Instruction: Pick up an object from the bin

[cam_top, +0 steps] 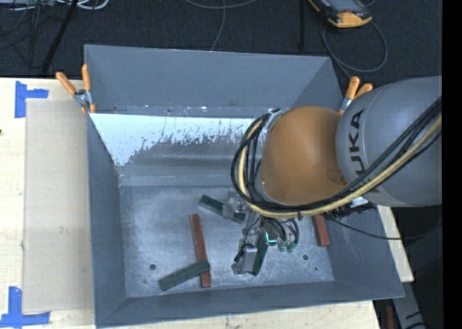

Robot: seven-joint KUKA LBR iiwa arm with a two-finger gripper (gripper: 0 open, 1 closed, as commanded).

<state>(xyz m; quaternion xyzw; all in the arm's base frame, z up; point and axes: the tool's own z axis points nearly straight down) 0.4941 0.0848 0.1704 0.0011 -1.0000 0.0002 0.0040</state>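
The hand [249, 259] hangs low over dark green blocks in the bin [144, 219]; how open it is, I cannot tell. It may close on nothing, and the brown stick [197, 239] lies apart.

Bin floor [144, 223] lies bare left of the brown stick's upper end.

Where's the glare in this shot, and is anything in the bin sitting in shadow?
Camera view: a bright, streaky glare band lies across the bin's sloped back wall; the floor looks dimmer under the orange cover, around the gripper and the red-brown stick at right.
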